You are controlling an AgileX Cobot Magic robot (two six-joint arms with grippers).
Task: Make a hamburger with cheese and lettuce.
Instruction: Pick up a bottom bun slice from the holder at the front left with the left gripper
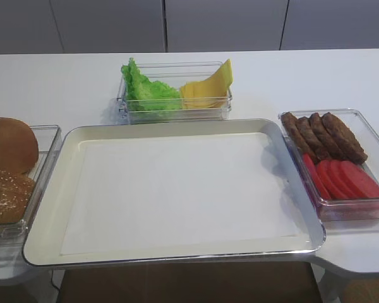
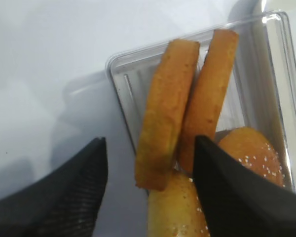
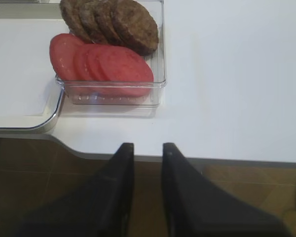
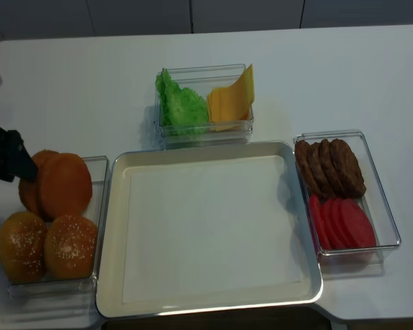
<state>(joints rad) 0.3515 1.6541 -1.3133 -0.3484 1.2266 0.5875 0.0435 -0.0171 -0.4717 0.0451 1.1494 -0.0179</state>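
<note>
Two bun halves [image 2: 170, 98] with golden-brown crust stand on edge in a clear box [image 2: 123, 89], beside two seeded bun tops [image 4: 45, 244]. They also show in the high view [image 4: 65, 184]. My left gripper [image 2: 149, 143] is part open, its fingers on either side of the upright halves, not touching them. The green ruffled lettuce [image 1: 148, 91] and the yellow cheese slices [image 1: 208, 88] share a clear box at the back. My right gripper [image 3: 147, 148] is empty, its jaws a narrow gap apart, over the table's front edge below the right box.
A large metal tray [image 1: 63, 148] lined with white paper fills the middle. A clear box at the right holds brown patties [image 1: 322, 136] and red tomato slices [image 1: 347, 180]. My left arm [image 4: 3, 155] is at the far left edge.
</note>
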